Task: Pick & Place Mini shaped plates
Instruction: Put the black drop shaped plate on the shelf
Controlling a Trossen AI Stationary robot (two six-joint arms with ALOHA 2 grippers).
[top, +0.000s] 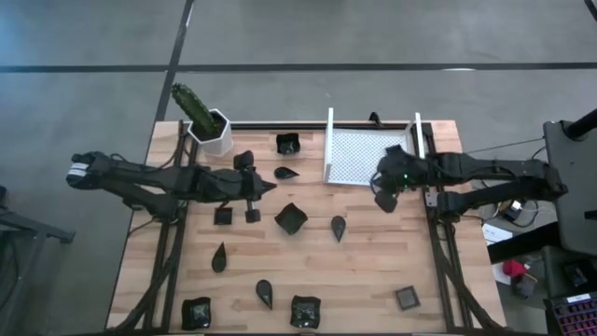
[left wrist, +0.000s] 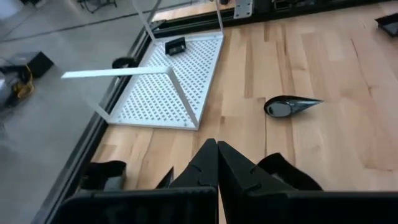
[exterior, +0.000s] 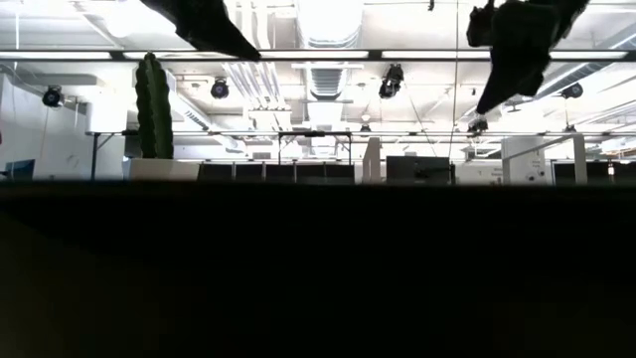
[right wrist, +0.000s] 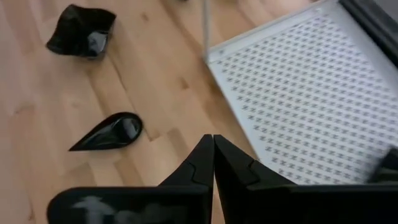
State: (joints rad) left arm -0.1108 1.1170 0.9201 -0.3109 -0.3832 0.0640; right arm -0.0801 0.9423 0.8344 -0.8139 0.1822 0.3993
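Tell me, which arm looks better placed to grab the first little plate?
Probably the left. Its shut end effector sits among the mini plates, right beside a teardrop plate. The right end effector, also shut, hangs by the white tray.

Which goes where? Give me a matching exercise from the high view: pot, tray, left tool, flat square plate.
1. pot
2. tray
3. left tool
4. flat square plate

A. table's bottom-right corner
B. shut, just left of the table's centre
C. table's top-left corner
D. table's top edge, right of centre

Pairs: 1-C, 2-D, 3-B, 4-A
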